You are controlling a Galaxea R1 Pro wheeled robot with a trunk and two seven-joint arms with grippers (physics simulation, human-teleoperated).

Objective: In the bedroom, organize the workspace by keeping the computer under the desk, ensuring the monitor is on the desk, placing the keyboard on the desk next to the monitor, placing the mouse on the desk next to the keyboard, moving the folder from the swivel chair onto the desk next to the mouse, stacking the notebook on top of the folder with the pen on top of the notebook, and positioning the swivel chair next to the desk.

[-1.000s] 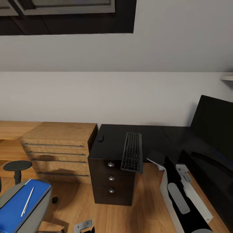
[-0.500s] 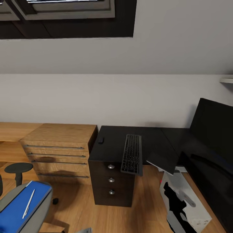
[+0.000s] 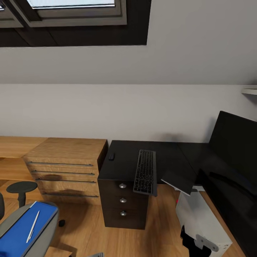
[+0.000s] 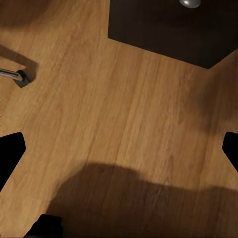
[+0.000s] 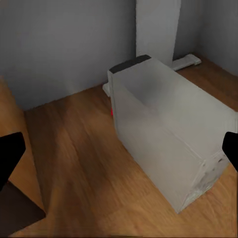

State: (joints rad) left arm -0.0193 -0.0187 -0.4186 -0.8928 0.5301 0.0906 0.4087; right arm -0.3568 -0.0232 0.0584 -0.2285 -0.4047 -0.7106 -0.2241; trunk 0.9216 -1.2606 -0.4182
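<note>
Right gripper wide open, empty.

Glossy black desk, light wood floor, matt grey computer, silver metal knobs

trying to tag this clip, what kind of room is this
Most likely an attic room used as a home office: a skylight is set in a sloped pale wall above a glossy black desk holding a keyboard and monitor. A grey swivel chair stands on the wood floor.
</note>
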